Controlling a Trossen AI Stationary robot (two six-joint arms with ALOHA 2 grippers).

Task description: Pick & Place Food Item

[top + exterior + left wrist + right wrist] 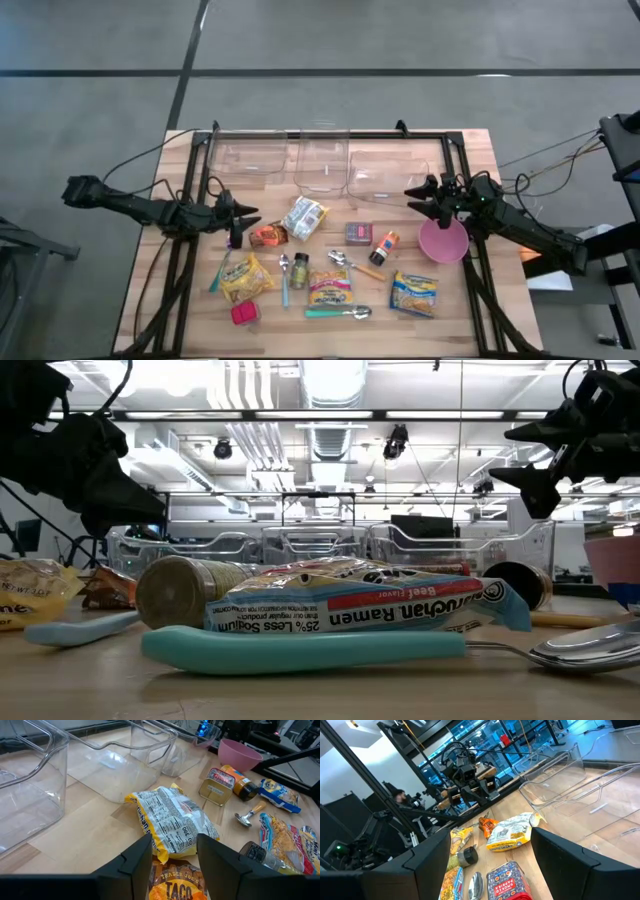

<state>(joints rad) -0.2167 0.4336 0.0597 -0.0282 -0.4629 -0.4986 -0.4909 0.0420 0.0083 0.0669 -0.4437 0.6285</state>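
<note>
While both arms hang low over the wooden table (150,270), the left end effector (243,217) sits at the table's left side with its fingers parted and nothing between them. Just ahead of its tips lies an orange Trader Joe's taco packet (268,235), and beyond that, toward the middle, a yellow-and-white snack bag (305,217); the left wrist view shows the taco packet (176,887) directly under the gap between the fingers and the snack bag (172,822) just past it, neither touched. Three clear bins (323,165) stand in a row along the far edge. Across the middle lie a ramen packet (329,287), a teal-handled spoon (337,313), a small jar (300,272) and a red tin (359,233). Further right, a pink bowl (443,241) rests just beside the right end effector (424,197), which is raised above the table near the rightmost bin, fingers spread apart and empty, well apart from the snack bag.
</note>
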